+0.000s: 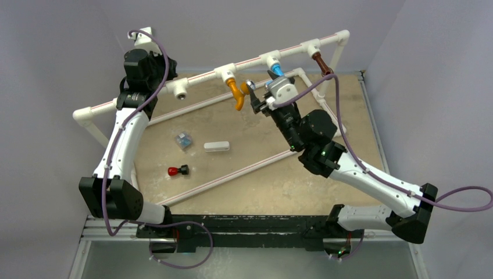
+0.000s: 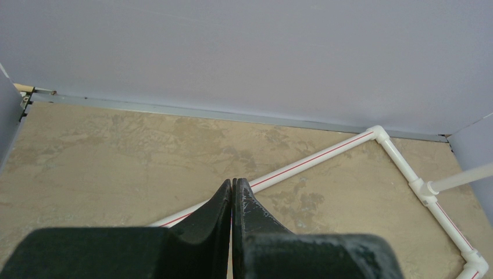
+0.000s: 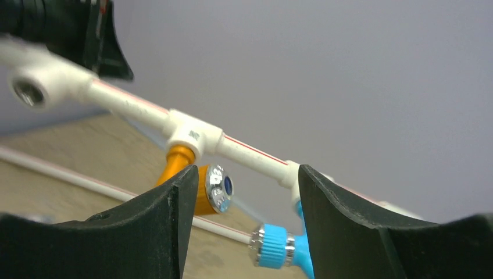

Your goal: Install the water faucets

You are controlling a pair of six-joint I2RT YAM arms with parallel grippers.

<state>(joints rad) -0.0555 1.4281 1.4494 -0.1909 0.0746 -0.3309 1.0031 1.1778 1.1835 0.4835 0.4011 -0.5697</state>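
The black right gripper (image 3: 244, 186) is held agape, arm stretched toward ten o'clock, just at three o'clock of the orange-yellow bent plastic faucet (image 1: 235, 92) on the white pipe (image 1: 203, 74); the left gripper (image 2: 232, 187) is pressed closed

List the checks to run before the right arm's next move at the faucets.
1. Right gripper open, nothing held: ok.
2. Left gripper shut, nothing between its fingers: ok.
3. Orange-yellow bent plastic faucet mounted on its white tee fitting: ok.
4. Light blue plastic faucet mounted: ok.
5. Dark brown plastic faucet mounted: ok.
6. Leftmost white tee socket filled: not ok, it is empty.
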